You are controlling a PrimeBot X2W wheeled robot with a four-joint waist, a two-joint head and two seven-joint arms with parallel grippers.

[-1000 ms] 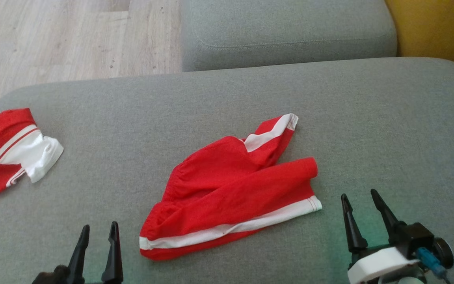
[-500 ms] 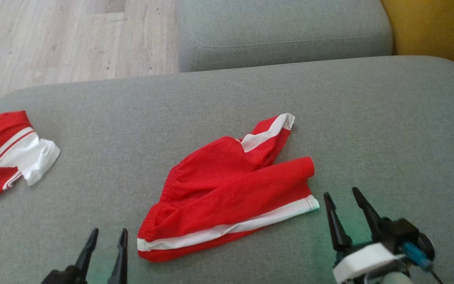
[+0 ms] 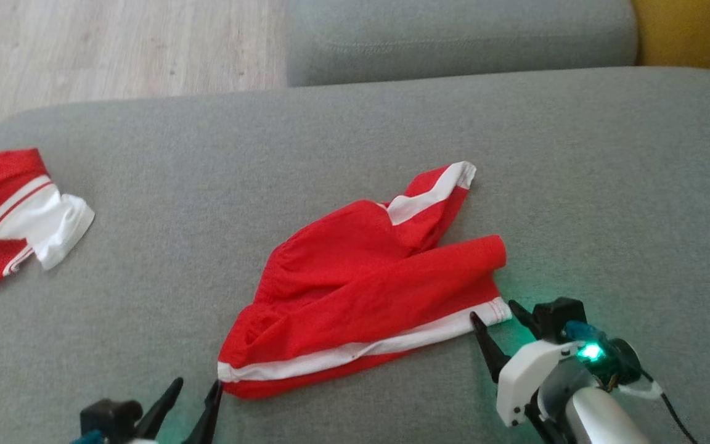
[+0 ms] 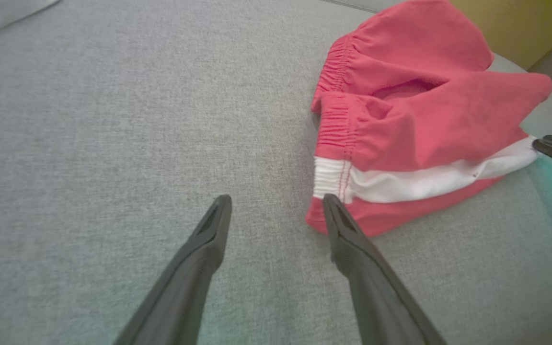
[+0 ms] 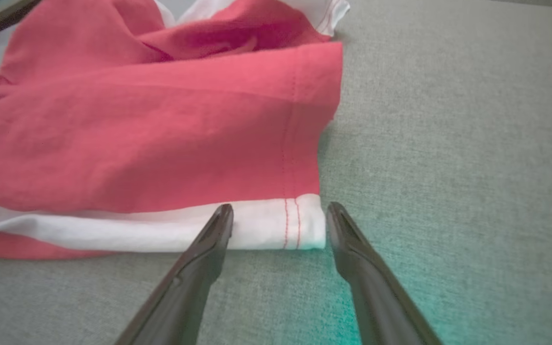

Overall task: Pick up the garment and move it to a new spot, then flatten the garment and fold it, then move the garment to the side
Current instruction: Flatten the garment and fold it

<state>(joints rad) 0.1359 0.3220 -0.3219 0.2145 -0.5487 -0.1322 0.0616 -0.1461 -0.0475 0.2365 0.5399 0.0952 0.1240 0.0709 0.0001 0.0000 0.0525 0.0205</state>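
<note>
Kept left end effector (image 3: 195, 385) and right end effector (image 3: 492, 310) spread apart, empty, at near corners of the shorts (image 3: 361, 290); risked pinching one layer only, bunching them on lifting.

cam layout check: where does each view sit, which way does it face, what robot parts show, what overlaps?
Head: on the head, looking forward and down at the cushion; shorts mid-frame, left gripper lower left, right gripper lower right.
Left wrist: on the left arm, low, looking along its fingers at the shorts' waistband end.
Right wrist: on the right arm, looking along its fingers at the shorts' white hem corner.
Shared: all three show the shorts; left wrist also catches the right gripper's tips at that hem.
</note>
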